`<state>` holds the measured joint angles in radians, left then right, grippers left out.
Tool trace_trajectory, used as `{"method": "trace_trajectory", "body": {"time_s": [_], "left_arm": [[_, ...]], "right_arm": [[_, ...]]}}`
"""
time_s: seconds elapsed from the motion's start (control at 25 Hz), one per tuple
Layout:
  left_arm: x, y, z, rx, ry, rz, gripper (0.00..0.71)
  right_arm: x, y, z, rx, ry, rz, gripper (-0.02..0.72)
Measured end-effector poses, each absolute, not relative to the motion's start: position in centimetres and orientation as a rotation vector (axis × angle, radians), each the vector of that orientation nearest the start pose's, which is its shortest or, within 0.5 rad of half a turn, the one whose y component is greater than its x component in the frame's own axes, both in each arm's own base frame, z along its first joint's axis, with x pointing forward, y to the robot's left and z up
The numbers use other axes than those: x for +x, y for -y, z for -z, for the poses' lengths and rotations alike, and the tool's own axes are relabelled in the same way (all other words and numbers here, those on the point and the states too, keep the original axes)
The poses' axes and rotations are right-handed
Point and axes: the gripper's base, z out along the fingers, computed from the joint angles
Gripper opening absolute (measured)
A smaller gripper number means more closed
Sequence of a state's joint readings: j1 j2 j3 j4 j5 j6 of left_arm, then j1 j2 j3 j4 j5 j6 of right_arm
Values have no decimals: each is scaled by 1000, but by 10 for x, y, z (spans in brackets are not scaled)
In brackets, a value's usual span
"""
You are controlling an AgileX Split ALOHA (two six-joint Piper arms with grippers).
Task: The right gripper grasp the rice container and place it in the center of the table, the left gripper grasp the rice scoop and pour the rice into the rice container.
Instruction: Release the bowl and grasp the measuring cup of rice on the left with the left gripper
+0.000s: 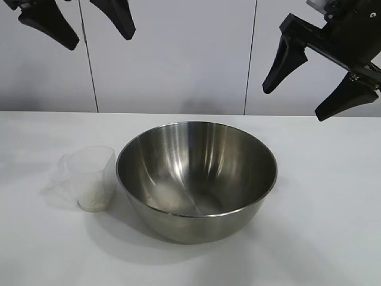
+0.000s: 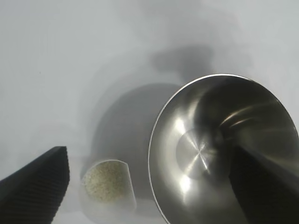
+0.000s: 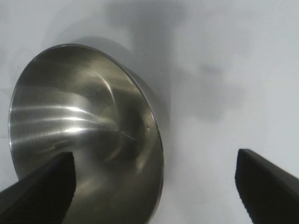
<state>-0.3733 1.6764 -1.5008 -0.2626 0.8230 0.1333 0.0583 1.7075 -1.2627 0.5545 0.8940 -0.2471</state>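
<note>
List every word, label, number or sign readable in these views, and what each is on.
None readable: the rice container, rice scoop, table, left gripper and right gripper show no print.
Any scale marks on the rice scoop cannot be made out.

Rice scoop (image 1: pixel 90 177) left of rice container (image 1: pixel 197 179)

No text or label can be read anywhere.

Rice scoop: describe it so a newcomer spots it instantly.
Find the steel rice container mid-table. Just off its left side in the exterior view stands the rice scoop. It is small, clear plastic, holding rice; the bowl is wide, shiny and empty.
</note>
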Motion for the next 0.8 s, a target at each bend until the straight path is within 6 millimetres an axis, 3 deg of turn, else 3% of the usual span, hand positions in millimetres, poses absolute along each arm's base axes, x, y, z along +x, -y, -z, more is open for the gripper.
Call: {"method": "trace_trajectory", "body": {"time_s": [0.24, 0.48, 0.8], "left_arm": [[292, 125, -328, 467, -1995, 280, 647], [244, 96, -278, 447, -1486, -36, 602], [211, 73, -234, 254, -1418, 16, 600]], "right_arm": [[349, -57, -254, -36, -2713, -629, 642], [349, -57, -254, -42, -2712, -628, 642], [349, -57, -254, -49, -2717, -619, 642]]}}
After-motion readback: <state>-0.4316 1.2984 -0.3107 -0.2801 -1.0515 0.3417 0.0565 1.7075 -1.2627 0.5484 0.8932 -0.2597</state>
